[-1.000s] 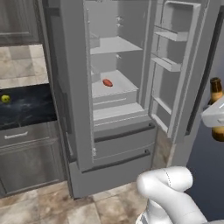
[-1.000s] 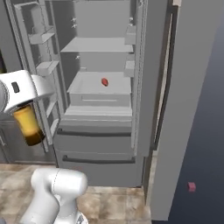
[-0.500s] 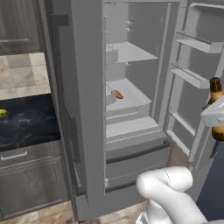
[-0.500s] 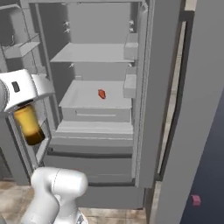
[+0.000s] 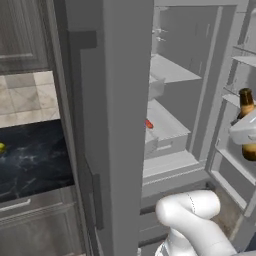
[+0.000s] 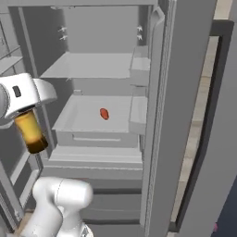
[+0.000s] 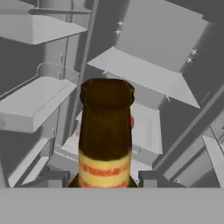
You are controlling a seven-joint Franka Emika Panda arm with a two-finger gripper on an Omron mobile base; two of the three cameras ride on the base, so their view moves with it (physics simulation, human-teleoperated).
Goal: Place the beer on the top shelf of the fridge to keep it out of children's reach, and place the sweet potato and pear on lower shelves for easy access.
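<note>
My gripper [image 6: 26, 115] is shut on the beer [image 6: 31, 133], a brown bottle held upright in front of the open fridge [image 6: 69, 28]. In the left base view the beer [image 5: 246, 102] shows its brown neck above the gripper [image 5: 245, 136]. In the hand view the beer [image 7: 106, 131] rises between the fingertips [image 7: 55, 178] of the gripper [image 7: 101, 179], facing the shelves. The sweet potato [image 6: 104, 114] lies on a lower shelf [image 6: 83, 115], and it also peeks out in the left base view [image 5: 148, 123]. The top shelf [image 6: 88, 65] is bare. The pear [image 5: 2, 147] sits on the counter at far left.
Both fridge doors stand open. The left door [image 5: 115, 125] is edge-on close to the left camera, and the right door [image 6: 159, 115] is edge-on in the right base view. Door bins [image 5: 235, 165] flank the arm. A dark marble counter [image 5: 35, 165] lies left of the fridge.
The base has driven closer to the fridge, so the interior looms larger and the doors fill more of both views. The beer stays in the gripper.
</note>
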